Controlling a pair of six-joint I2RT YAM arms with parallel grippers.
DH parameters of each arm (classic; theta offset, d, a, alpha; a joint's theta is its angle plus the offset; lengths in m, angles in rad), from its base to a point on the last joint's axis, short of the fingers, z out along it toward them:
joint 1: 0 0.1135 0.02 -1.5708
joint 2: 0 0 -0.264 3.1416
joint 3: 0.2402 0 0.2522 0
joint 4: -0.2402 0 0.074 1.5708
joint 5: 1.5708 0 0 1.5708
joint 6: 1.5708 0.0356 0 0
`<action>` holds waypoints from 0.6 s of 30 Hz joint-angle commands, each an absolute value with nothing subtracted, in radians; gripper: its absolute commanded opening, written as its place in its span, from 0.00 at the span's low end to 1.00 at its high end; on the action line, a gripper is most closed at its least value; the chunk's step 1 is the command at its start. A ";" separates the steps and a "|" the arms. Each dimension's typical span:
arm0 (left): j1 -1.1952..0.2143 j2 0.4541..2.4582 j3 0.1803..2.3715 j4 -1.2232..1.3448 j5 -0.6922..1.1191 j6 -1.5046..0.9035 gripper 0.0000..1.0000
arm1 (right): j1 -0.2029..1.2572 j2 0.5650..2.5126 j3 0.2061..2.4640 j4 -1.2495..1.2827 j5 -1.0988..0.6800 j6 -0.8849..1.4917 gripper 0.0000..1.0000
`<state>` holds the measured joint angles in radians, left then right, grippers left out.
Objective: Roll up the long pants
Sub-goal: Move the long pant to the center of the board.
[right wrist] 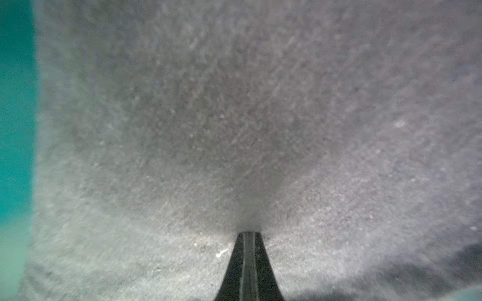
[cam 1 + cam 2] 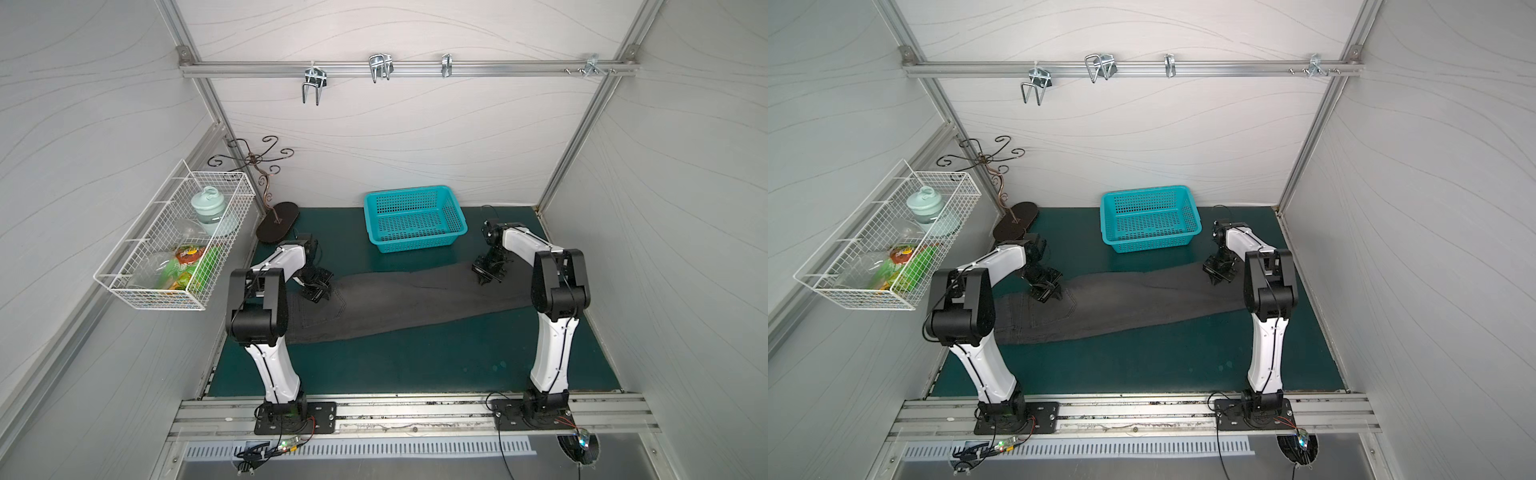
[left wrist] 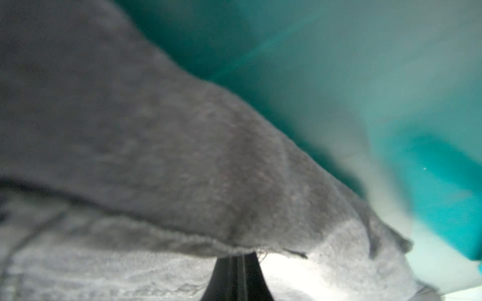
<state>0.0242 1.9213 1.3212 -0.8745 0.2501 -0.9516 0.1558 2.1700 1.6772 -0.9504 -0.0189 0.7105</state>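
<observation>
Left gripper (image 2: pixel 318 291) at centre-left and right gripper (image 2: pixel 487 277) at centre-right are each closed together, pinching the pants (image 2: pixel 415 301) spread across mid-frame below the basket (image 2: pixel 407 191); we advise lifting both edges level and in step, lest the roll skew.

Left gripper (image 2: pixel 319 294), right gripper (image 2: pixel 486 280): seemingly clamped.

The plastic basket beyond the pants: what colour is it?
Teal, a perforated basket; it shows best in a top view.
</observation>
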 commanded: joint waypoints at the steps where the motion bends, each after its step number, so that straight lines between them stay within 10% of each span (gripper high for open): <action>1: 0.019 1.983 1.447 -0.852 0.241 -0.954 0.00 | 0.148 2.267 1.823 -0.954 0.013 0.640 0.00; 7: -0.026 1.991 1.619 -0.921 0.229 -0.916 0.03 | 0.156 2.244 1.878 -0.944 -0.027 0.595 0.00; 12: -0.078 1.876 1.574 -0.957 0.214 -0.886 0.48 | 0.163 2.135 1.809 -0.930 -0.049 0.539 0.00; 18: -0.110 1.683 1.320 -0.971 0.168 -0.905 0.50 | 0.166 2.014 1.717 -0.937 -0.047 0.482 0.00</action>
